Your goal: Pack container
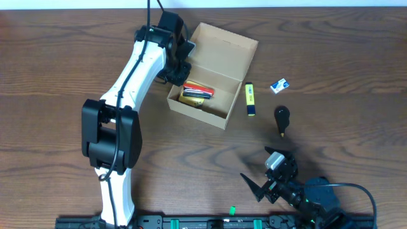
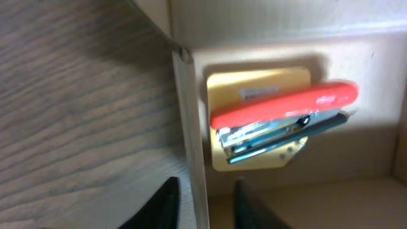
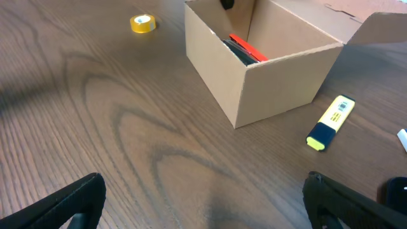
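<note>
The container (image 1: 197, 113), a tan cardboard box with its flap lid open, sits at the middle back of the table. Inside lie a red stapler (image 2: 283, 105) and a yellow pad (image 2: 254, 83). My left gripper (image 2: 205, 184) stands astride the box's left wall (image 2: 189, 127), one finger outside and one inside. Its jaws are narrow, and a gap shows between the inner finger and the wall. In the overhead view the left gripper (image 1: 178, 63) is at the box's left rim. My right gripper (image 3: 203, 191) hovers wide open over bare wood near the front right (image 1: 270, 172), holding nothing.
A yellow highlighter (image 1: 250, 100) lies just right of the box, with a white and blue eraser (image 1: 279, 84) and a black object (image 1: 282, 119) further right. A yellow tape roll (image 3: 142, 23) shows in the right wrist view, left of the box.
</note>
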`<state>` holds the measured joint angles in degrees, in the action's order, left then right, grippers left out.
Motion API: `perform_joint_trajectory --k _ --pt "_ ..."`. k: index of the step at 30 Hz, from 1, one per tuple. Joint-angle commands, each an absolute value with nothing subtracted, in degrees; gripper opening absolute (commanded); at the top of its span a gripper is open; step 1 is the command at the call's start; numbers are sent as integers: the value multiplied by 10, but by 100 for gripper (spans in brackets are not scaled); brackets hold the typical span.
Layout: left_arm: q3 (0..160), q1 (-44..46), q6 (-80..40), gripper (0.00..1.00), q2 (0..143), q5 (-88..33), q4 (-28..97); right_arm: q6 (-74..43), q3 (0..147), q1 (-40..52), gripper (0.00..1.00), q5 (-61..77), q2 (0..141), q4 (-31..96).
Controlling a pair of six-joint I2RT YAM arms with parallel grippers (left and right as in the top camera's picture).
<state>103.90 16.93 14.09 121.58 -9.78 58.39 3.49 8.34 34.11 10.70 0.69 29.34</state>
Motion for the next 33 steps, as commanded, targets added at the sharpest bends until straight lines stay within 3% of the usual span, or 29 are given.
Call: perform_joint_trajectory --k 1,3,17,33 --pt "1017 166 145 15 1203 -88 591 28 81 346 99 109 3 294" --pt "1008 166 135 6 1203 -86 598 28 81 346 99 109 3 294" --pt "1008 165 -32 6 1199 3 664 28 81 346 99 109 3 294" --pt "1007 165 -155 6 1146 4 667 28 81 346 99 109 3 294"
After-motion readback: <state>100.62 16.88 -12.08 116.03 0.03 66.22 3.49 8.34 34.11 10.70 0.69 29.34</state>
